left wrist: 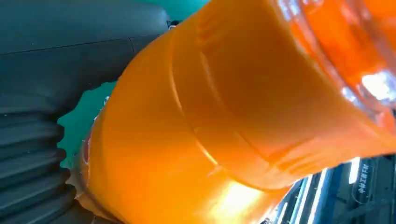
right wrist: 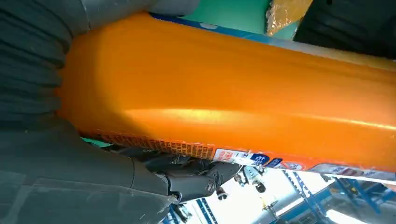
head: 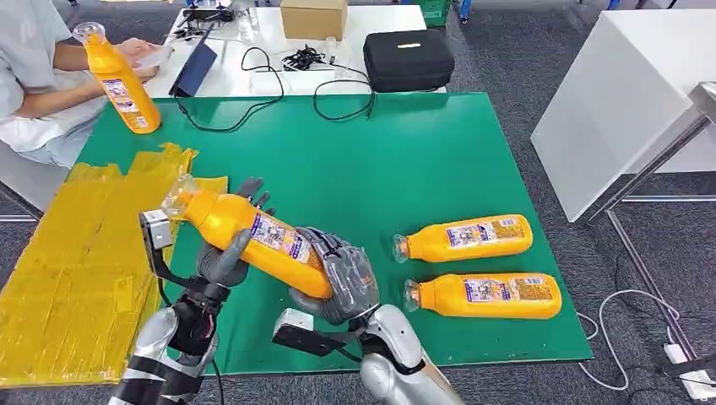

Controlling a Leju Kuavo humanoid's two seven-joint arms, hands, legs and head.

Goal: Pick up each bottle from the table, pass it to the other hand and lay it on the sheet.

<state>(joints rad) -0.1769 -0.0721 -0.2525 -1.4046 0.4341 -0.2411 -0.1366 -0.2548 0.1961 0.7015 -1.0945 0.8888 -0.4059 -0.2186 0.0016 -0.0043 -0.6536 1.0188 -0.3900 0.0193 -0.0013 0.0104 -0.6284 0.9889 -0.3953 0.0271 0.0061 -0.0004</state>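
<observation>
Orange bottle (head: 253, 239) tilted, cap toward yellow sheet (head: 76, 270), gripped by right hand only, left hand (head: 226, 253) open around it; two bottles (head: 473, 266) lie nearby on green mat (head: 405, 169).

The orange bottle (left wrist: 224, 121) sits right against the left hand (left wrist: 42, 140), its clear neck end (left wrist: 373, 79) away from the wrist, green mat (left wrist: 88, 116) showing between

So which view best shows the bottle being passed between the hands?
The head view: the whole bottle shows, tilted above the mat, the left hand near its neck and the right hand at its base. The wrist views give only close orange surface and part of its label.
</observation>
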